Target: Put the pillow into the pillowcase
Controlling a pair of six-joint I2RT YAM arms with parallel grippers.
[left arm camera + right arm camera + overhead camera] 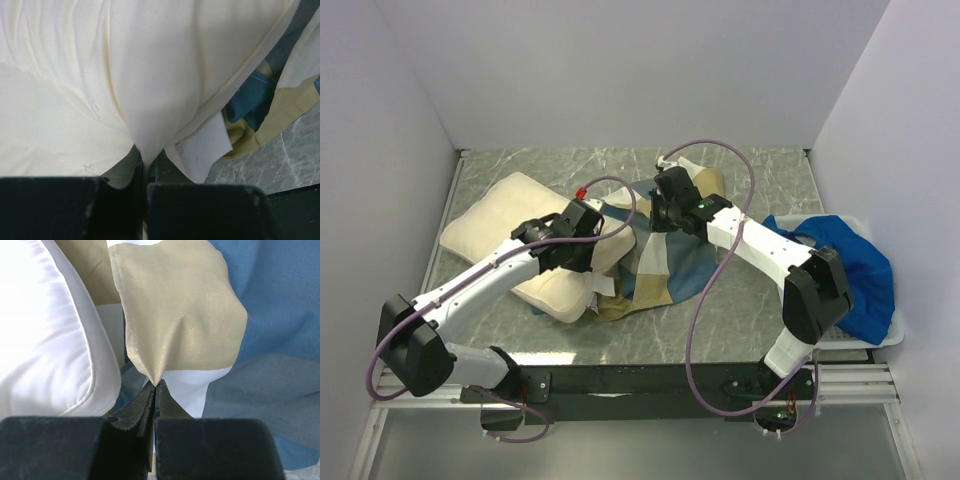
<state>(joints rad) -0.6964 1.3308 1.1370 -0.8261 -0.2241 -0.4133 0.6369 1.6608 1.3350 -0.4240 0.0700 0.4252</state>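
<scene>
The pillow lies on the left half of the worktop, slanting from the far left toward the middle. Its near-right end meets the pillowcase, which sits in a rumpled heap at the centre.

In the left wrist view the pillow's cream fabric gathers into a fold that runs down between the fingers of the left tool. Those fingers are pressed together on it, so this tool is clamped on the pillow. A white label hangs from the pillow's seam just beside the tool, and the tan and blue cloth of the pillowcase shows beyond the pillow's edge.

The right tool is pinched tight on a tan block of the pillowcase, which is drawn into a small peak at the fingertips. The pillow's rounded edge lies just to the left in that view.

At the worktop's right edge a bright blue cloth is heaped in a white tray, well apart from the pillow.
</scene>
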